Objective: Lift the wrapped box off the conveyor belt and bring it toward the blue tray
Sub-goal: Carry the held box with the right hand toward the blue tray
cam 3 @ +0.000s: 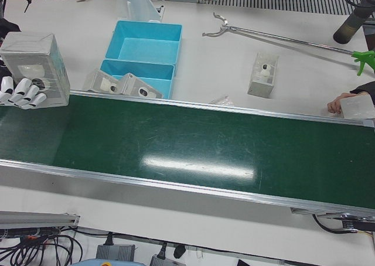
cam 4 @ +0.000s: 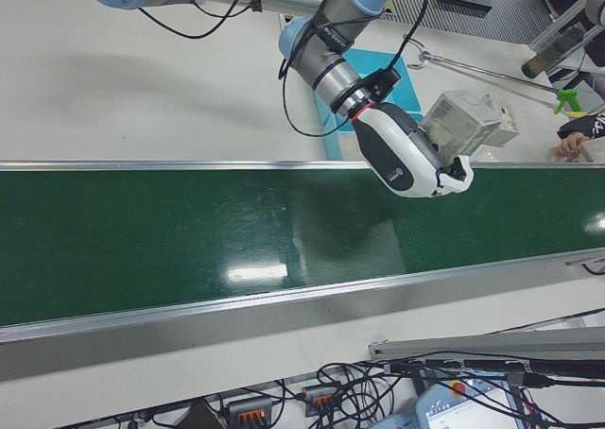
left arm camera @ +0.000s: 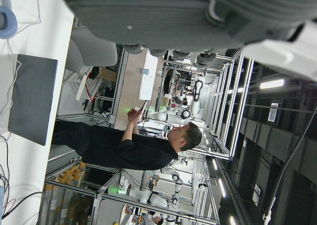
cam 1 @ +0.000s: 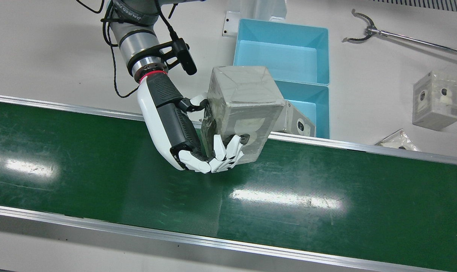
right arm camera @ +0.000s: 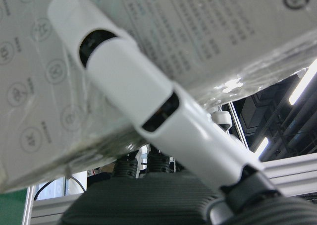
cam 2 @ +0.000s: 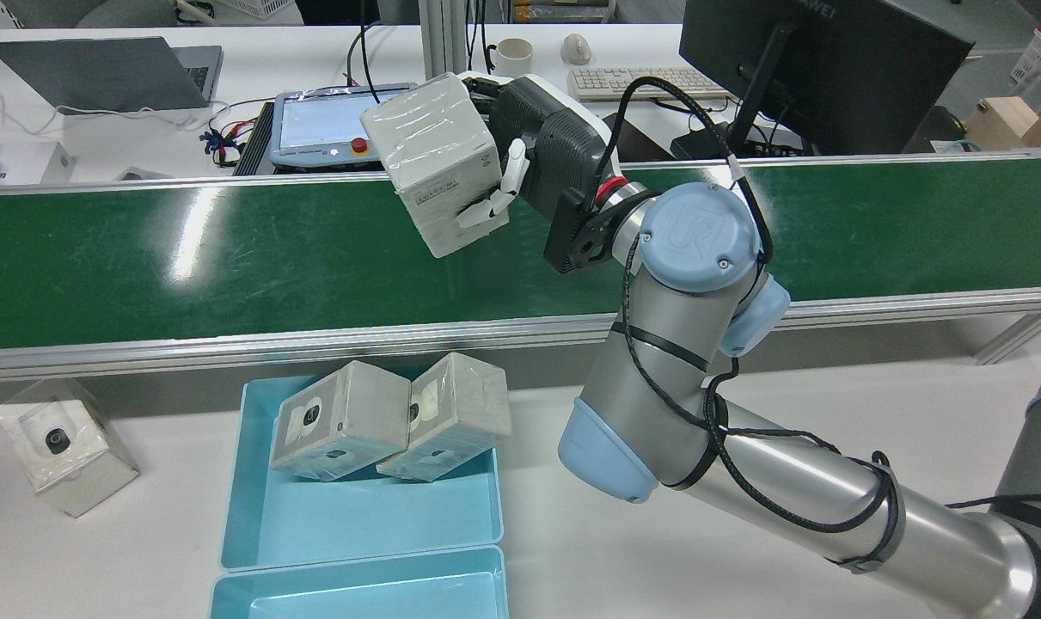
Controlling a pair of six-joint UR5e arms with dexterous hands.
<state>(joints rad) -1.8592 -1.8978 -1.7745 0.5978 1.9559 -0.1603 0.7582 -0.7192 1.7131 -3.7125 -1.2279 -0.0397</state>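
Reach-grabber tool (cam 1: 409, 39), monitor (cam 2: 821, 64), keyboard (cam 2: 636, 82)

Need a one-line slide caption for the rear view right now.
Right hand holds the wrapped box lifted above the green conveyor belt; two similar boxes already lie in the blue tray.

Right hand (cam 1: 183, 130): white glossy shell, dark grey ribbed back panels, white segmented fingers (cam 1: 222, 153) with black joint gaps. Red ring at wrist. Silver-grey tubular UR arm (cam 2: 683, 361), pale blue joint caps with "UR" logo and screws, black cable strapped along it.
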